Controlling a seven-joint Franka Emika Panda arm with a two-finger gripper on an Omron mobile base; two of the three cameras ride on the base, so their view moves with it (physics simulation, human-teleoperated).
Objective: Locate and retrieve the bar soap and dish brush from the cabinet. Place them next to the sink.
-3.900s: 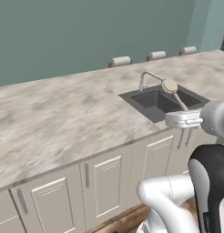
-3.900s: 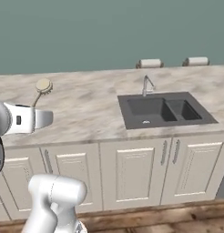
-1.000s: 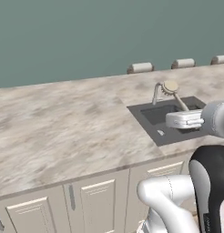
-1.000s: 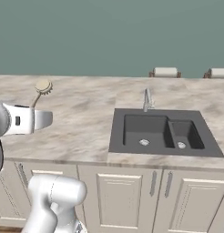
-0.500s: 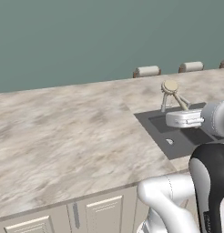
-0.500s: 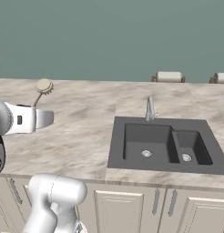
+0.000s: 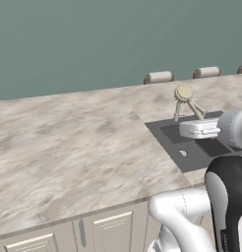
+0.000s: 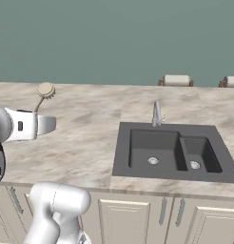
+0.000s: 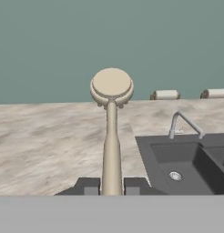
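Holding the dish brush [image 9: 111, 132] by the lower end of its thin handle, gripper [image 9: 111, 185] clamped tight on it, round head sticking out beyond the fingertips and up in the air left of the sink [image 8: 169, 152], above the marbled table [image 8: 85, 138]. Risking most here from the grip itself: caught so far down the handle, long lever beyond the fingertips, so likely to pivot or slide if swung fast or bumped. Sitting close to the faucet [image 9: 184, 125] in the hand view and overlapping it in the left base view [image 7: 178, 109], so a sweep toward the basin could knock the head against the spout. Letting go too high or too near the sink rim could send the brush rolling on its disc head into the dark basin instead of resting beside it. Releasing well left of the sink would miss "next to". Bar soap placement cannot be judged from here
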